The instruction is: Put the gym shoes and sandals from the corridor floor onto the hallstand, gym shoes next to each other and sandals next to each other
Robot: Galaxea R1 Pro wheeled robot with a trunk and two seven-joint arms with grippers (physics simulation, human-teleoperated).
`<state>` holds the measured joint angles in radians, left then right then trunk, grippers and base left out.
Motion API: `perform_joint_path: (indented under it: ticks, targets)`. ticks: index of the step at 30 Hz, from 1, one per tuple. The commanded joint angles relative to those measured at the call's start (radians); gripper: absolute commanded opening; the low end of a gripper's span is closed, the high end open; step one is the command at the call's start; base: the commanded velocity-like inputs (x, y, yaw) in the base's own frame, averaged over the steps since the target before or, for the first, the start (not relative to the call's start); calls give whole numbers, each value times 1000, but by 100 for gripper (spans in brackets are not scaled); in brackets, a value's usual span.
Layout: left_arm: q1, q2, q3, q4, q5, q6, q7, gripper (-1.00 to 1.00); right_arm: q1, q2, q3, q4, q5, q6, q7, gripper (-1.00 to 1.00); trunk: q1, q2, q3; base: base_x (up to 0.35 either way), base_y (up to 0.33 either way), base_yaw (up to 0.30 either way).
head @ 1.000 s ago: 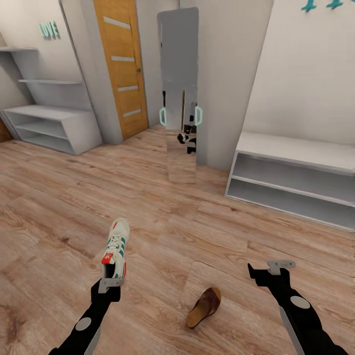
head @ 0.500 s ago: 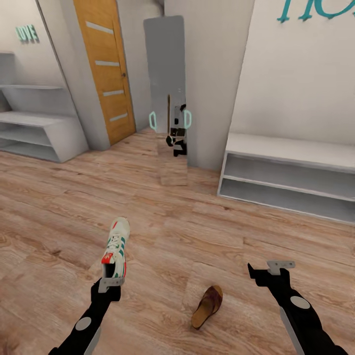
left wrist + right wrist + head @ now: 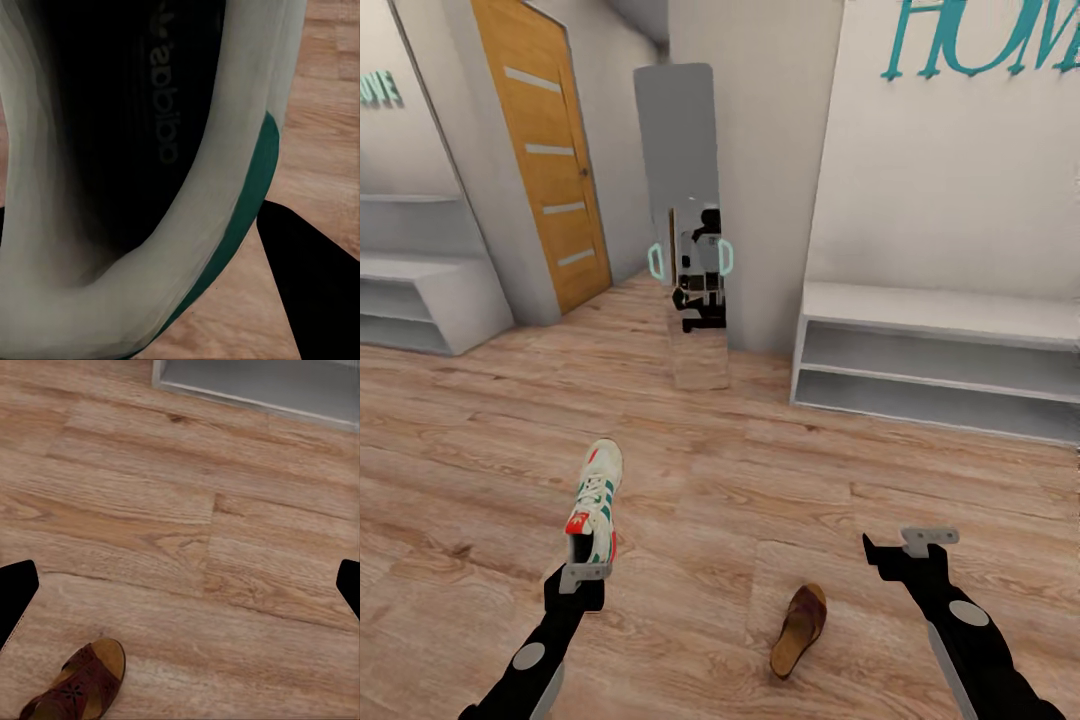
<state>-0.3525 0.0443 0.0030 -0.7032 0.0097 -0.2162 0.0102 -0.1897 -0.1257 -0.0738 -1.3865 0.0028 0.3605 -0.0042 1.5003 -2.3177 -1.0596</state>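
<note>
One Shoe Held, One Sandal on the Floor

Wide wood floor lies open up to the grey shoe rack. Left gripper pinches the heel of a white sneaker with green stripes. Brown sandal lies flat between the arms. Right gripper is spread apart, holding nothing.

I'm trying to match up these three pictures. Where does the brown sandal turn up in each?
Head view: sandal on the floor, low, right of centre.
Left wrist view: not in it; a gym shoe in the left pincer.
Right wrist view: sandal at bottom left.
Shared landmark: the grey shoe rack.
</note>
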Motion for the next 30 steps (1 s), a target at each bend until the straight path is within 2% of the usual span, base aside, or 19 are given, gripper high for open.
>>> perform_joint_path:
  ticks: [1, 15, 30]
  targets:
    - [0, 0, 0, 1, 1, -3, -1, -100, -1, 0, 0, -2, 0, 6, 0, 100, 0, 0, 0, 118, 299, -194]
    - [0, 0, 0, 1, 1, -3, -1, -100, -1, 0, 0, -2, 0, 6, 0, 100, 0, 0, 14, 191, 258, -194]
    - [0, 0, 0, 1, 1, -3, -1, -100, -1, 0, 0, -2, 0, 6, 0, 100, 0, 0, 29, 21, 21, -194]
